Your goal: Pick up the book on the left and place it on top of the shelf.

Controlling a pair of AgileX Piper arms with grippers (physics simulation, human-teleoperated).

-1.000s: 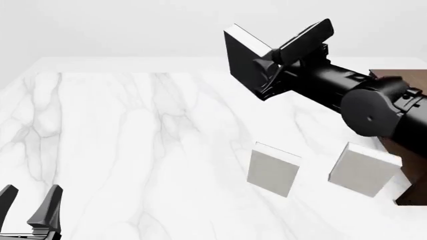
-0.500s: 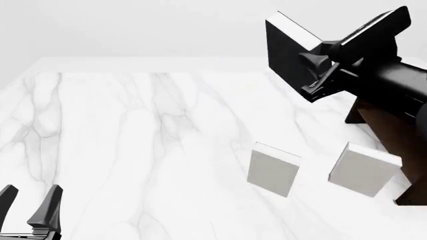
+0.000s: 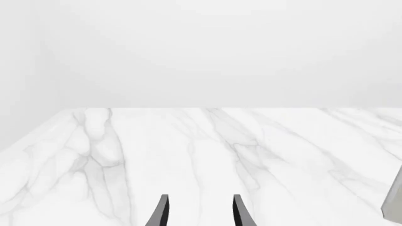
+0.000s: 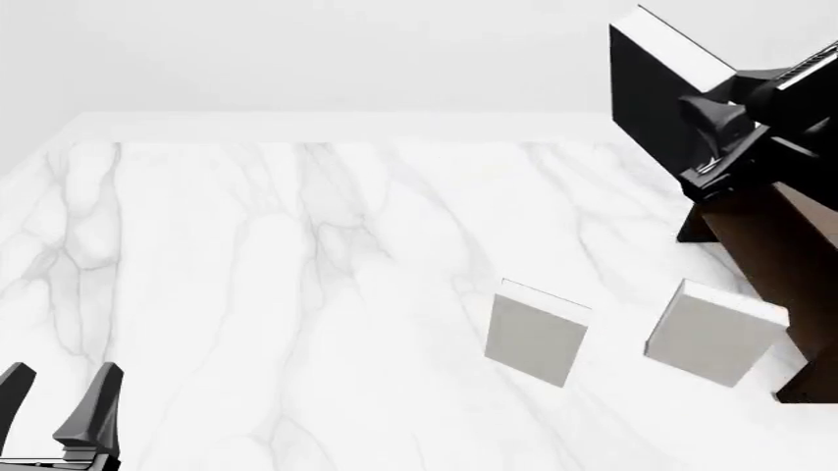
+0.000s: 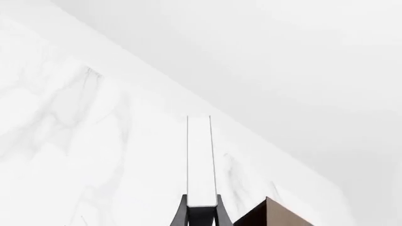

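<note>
Black book (image 4: 651, 93) held aloft above the table, left of the brown wooden shelf (image 4: 766, 245).
Right gripper (image 5: 201, 207) clamps its white page edge; left gripper (image 4: 59, 404) fingers spread over veined marble table (image 4: 262, 275); contact with shelf seemingly none.

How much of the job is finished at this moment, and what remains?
Done: the black book is off the table, clamped in the right gripper. In hand: it hangs in the air over the table, short of the shelf. Left: setting it on the shelf top and letting go. The left gripper is open and idle.

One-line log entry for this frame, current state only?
phase: carry | right gripper: shut on black book, held above table | left gripper: open, idle | two white books on table
</note>
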